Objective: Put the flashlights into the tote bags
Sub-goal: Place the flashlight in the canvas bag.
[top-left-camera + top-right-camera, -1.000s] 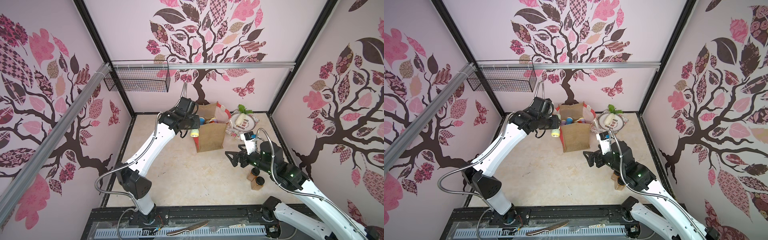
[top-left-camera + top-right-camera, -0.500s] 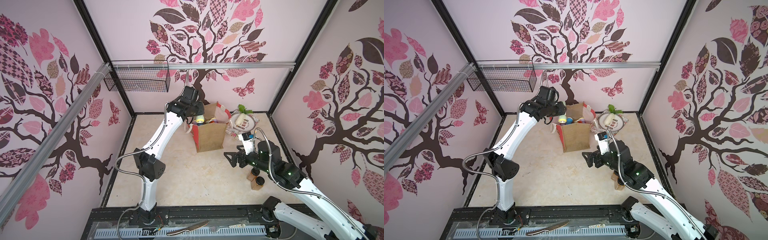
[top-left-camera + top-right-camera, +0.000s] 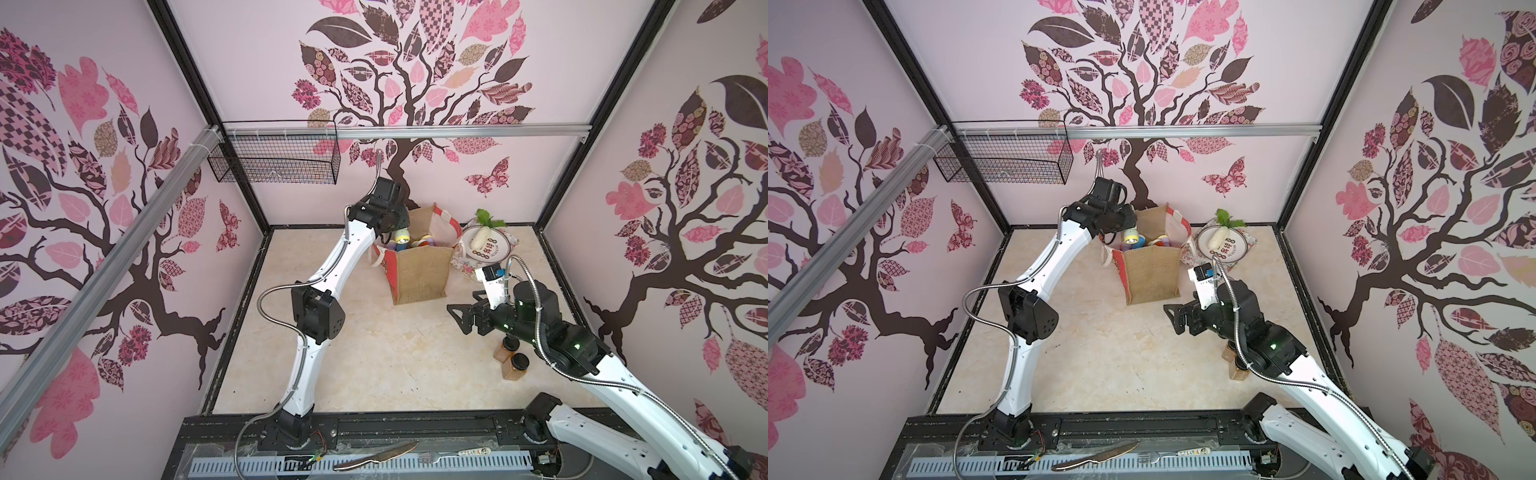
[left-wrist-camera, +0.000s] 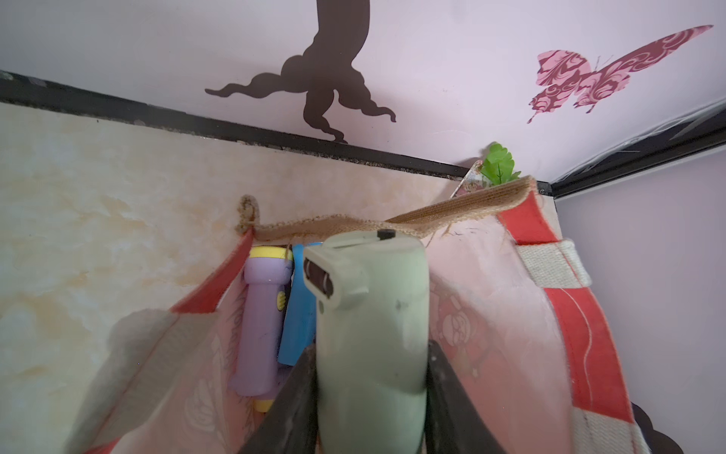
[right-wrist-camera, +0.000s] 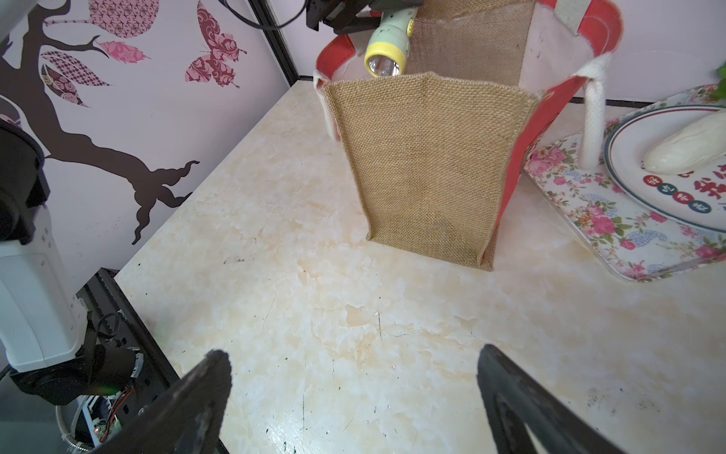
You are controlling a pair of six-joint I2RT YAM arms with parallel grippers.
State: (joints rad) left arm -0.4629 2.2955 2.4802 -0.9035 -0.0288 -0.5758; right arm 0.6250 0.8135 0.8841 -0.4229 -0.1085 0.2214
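a: the pale green flashlight (image 5: 387,47)?
b: yellow-ringed, pinched in the left tool (image 4: 371,346) over the mouth of the tote bag (image 3: 419,274); lilac flashlight (image 4: 261,326), blue flashlight (image 4: 300,314) inside.
a: around it?
b: right tool (image 5: 351,351) spread above the counter (image 3: 374,353); plate (image 5: 644,133) beside the bag.

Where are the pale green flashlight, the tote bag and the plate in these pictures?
pale green flashlight (image 4: 371,314): left wrist view, its body.
tote bag (image 3: 419,274): in a top view, front burlap panel.
plate (image 5: 626,145): right wrist view, bare white part near rim.
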